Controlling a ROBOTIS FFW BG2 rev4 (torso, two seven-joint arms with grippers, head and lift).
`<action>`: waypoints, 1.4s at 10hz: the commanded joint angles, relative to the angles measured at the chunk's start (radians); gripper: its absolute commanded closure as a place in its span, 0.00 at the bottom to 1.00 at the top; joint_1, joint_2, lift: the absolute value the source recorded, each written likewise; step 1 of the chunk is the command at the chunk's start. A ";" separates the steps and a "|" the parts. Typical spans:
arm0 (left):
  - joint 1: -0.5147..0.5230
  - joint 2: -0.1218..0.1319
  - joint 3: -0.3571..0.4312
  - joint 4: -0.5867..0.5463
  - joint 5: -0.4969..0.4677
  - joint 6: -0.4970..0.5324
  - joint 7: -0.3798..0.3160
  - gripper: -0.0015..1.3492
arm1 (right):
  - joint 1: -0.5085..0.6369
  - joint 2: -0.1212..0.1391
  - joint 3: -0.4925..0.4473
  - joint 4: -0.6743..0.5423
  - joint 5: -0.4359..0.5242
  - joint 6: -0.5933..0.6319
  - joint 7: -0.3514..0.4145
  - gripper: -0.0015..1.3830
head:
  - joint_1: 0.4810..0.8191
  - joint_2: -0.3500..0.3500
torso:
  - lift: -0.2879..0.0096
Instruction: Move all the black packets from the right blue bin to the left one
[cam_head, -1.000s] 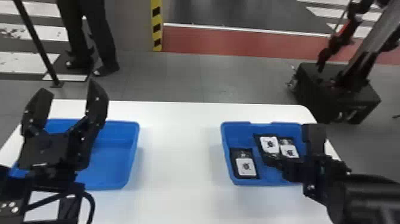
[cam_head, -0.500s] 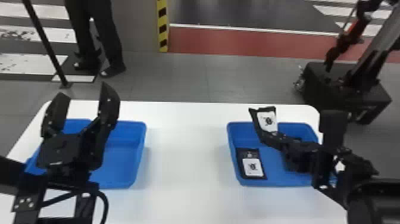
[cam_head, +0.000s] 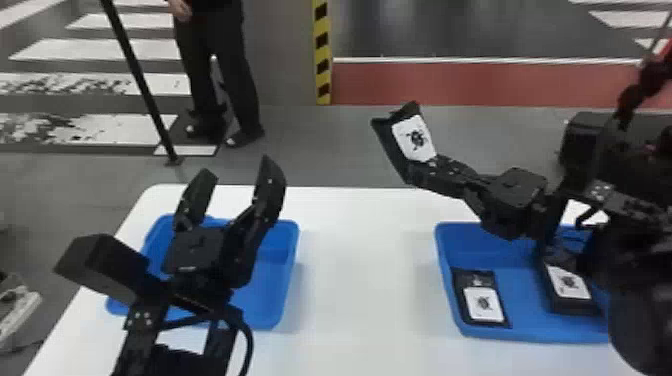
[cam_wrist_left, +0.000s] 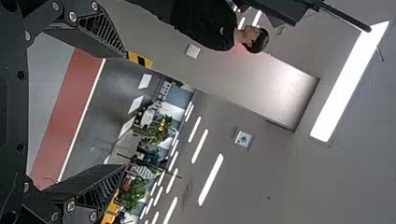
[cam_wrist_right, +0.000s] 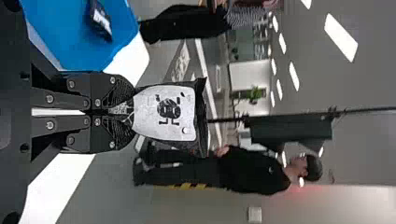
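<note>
Three black packets at least. Held first, in the right gripper (cam_head: 431, 172): a dark, pliable packet (cam_head: 415, 137), jaws closed together on its lower end. Tilts up and leftward in the head view, lower end just above the line of the bench's far edge, upper end beyond it. Carries a smooth white label (cam_wrist_right: 163, 112) with a dark printed figure and a small round mark; around it a glossy, creased black wrapper, flared at the free end. At the grip, curved fingertips with fine ribs.

Inside the right blue bin (cam_head: 535, 339), toward the right side of the white bench (cam_head: 360, 250), two more. Lies flat beside the bin's left wall, close to its near left corner: a rectangular black packet (cam_head: 482, 302), white label toward its near end. Farther right, partly behind the right arm and apart from the first: a thicker-looking packet (cam_head: 570, 285), label facing up.

By the bench's far left corner, the left blue bin (cam_head: 295, 237): smooth, plastic-looking, rounded at the corners. Across it in the head view, the left gripper (cam_head: 236, 167), jaws wide apart, pointing toward the bench's far edge. Matte black outside, with a slatted, wedge-shaped lattice within each finger in the left wrist view.
</note>
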 joint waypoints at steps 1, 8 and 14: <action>-0.005 -0.002 0.005 -0.002 0.001 -0.006 0.000 0.14 | -0.045 0.000 0.025 0.079 -0.035 -0.039 0.027 0.93 | 0.45 0.62 | 0.60; -0.025 0.006 -0.002 -0.039 0.033 0.050 -0.026 0.14 | -0.242 0.017 0.169 0.339 -0.144 0.013 0.244 0.93 | 0.41 0.76 | 0.60; -0.064 0.009 -0.010 -0.039 0.033 0.178 -0.043 0.14 | -0.264 0.019 0.263 0.317 -0.173 0.045 0.251 0.93 | 0.43 0.80 | 0.60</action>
